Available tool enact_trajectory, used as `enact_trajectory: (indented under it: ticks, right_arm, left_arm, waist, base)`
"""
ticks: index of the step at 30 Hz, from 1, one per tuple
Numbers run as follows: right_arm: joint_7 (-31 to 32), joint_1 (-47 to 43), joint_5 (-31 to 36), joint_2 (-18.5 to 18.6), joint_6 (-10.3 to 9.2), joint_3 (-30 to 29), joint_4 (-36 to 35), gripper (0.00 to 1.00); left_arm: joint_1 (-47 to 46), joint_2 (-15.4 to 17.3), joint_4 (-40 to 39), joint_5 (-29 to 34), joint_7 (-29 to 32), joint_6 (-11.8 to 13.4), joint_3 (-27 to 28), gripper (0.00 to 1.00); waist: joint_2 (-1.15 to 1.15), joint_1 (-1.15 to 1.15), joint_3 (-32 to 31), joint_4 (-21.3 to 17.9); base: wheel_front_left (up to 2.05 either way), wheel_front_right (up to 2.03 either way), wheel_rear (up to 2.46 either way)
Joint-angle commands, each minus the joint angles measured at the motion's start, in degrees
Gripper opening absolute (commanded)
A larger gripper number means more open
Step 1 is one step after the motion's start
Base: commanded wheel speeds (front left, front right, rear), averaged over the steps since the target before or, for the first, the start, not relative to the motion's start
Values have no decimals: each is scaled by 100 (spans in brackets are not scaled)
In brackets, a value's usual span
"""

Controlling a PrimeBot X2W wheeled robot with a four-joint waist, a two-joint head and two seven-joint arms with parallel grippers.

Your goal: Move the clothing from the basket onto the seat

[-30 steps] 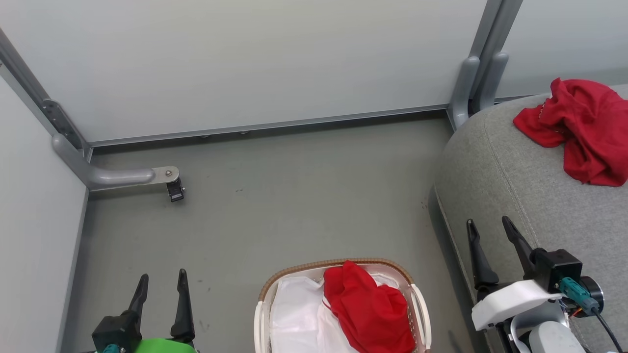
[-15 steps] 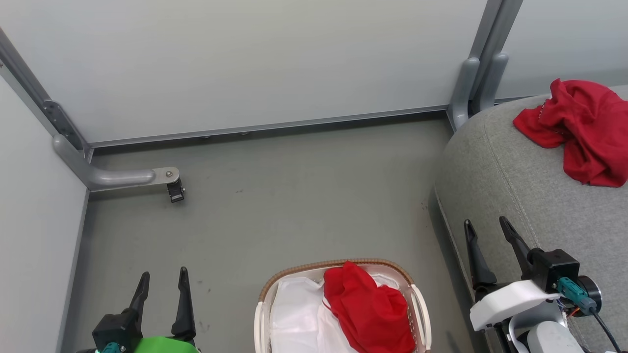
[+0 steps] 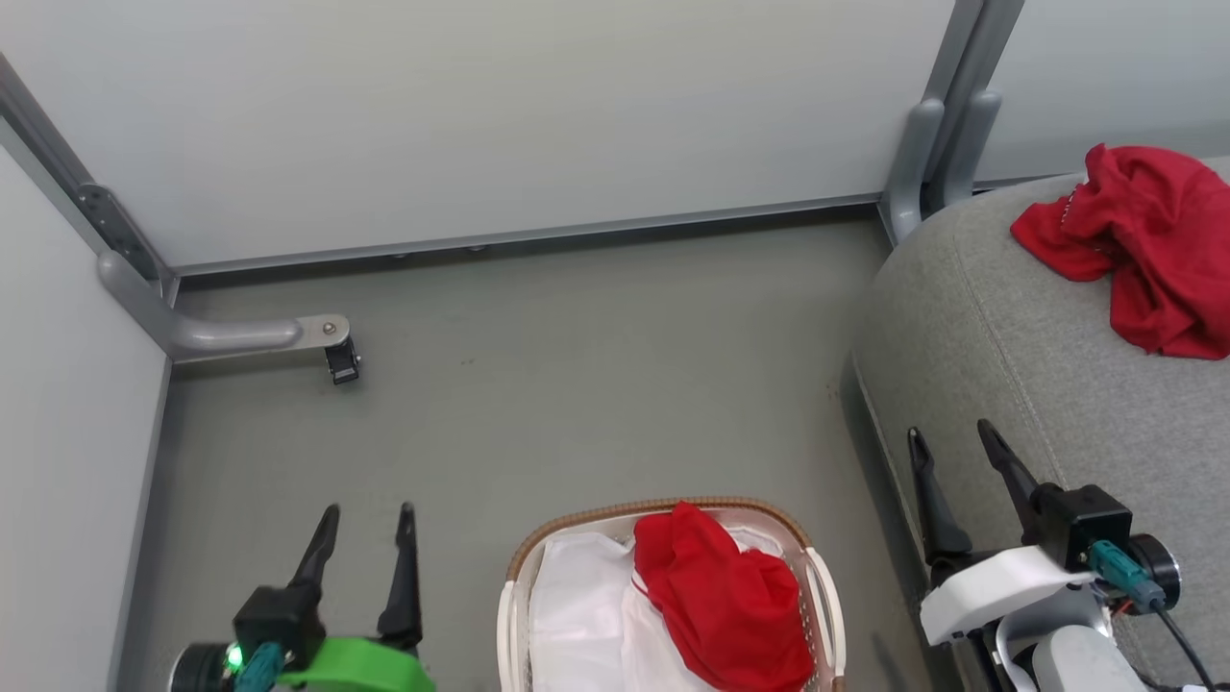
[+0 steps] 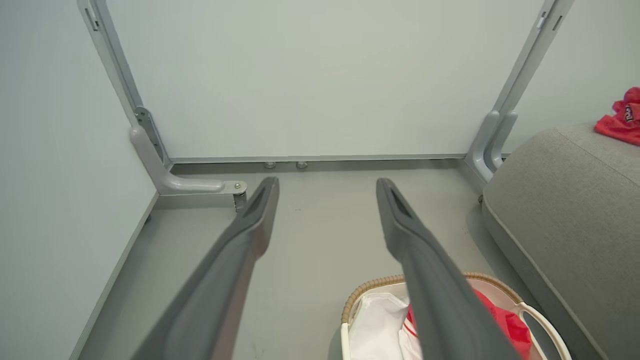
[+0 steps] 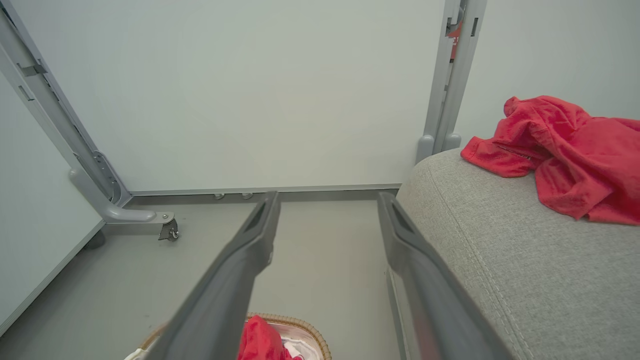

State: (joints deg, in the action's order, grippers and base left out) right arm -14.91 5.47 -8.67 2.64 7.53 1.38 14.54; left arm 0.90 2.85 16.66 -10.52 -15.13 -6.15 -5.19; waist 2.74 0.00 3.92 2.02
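We see the left gripper (image 3: 369, 509) released, fingers spread and empty, hovering over the floor (image 3: 577, 384) just left of the basket (image 3: 506, 625), and the right gripper (image 3: 949, 431) likewise released and empty over the near left edge of the seat (image 3: 990, 327). One red garment (image 3: 725, 596) lies in the right half of the basket, on top of a white cloth (image 3: 577, 615). A second red garment (image 3: 1143, 250) sits crumpled on the far right of the seat, well apart from both grippers.

Left gripper (image 3: 369, 511) and right gripper (image 3: 949, 432), both empty, fingers wide apart
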Motion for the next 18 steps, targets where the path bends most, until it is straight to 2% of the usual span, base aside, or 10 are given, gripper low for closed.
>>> enact_trajectory:
  ticks: [1,10,18]
  right_arm:
    - [-17,100,58,21,-8,-54,-49,100]
    - [-17,667,381,21,-8,-408,-529,100]
    - [-17,1221,655,20,-8,-673,-1287,100]
  left_arm:
    - [-210,8,11,84,-3,-44,-87,100]
    - [-1498,8,631,445,-3,-136,-1148,100]
    - [-2877,21,2062,153,0,-144,-3140,100]
  waist:
    - [0,0,169,15]
    - [0,0,1216,-93]
    - [0,0,2351,-433]
  base:
    - [0,0,0]
    - [0,0,0]
    - [0,0,0]
